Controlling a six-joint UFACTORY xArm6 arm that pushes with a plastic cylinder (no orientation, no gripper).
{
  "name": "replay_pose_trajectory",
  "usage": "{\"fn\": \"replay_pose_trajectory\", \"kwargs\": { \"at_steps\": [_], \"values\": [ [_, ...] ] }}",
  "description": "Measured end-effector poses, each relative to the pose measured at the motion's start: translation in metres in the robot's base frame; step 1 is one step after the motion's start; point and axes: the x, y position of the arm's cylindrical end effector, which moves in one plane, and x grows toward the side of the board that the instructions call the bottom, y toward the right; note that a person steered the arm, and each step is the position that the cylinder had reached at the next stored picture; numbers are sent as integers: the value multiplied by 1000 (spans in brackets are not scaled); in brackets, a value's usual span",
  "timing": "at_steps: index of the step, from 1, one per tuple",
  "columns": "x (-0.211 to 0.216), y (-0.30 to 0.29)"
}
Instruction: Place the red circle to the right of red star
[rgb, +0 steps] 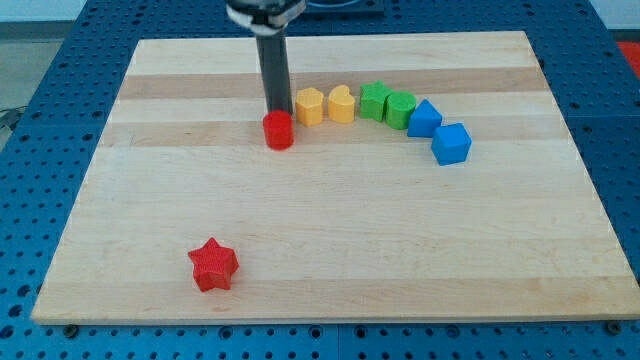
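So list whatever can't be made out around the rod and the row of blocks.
- My tip: its very end sits just behind the red circle, at the view's top side; contact cannot be confirmed.
- The arm above the rod: cut off by the view's top edge.
- The yellow blocks and green blocks: clear enough for exact shapes.
- The red star is fully visible.
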Motion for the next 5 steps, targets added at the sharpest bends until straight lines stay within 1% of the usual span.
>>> {"fn": "replay_pose_trajectory", "kwargs": {
  "at_steps": [2, 3, 4, 5],
  "values": [
    [108, -2],
    [132, -2],
    [132, -2],
    [154, -5]
  ]
}}
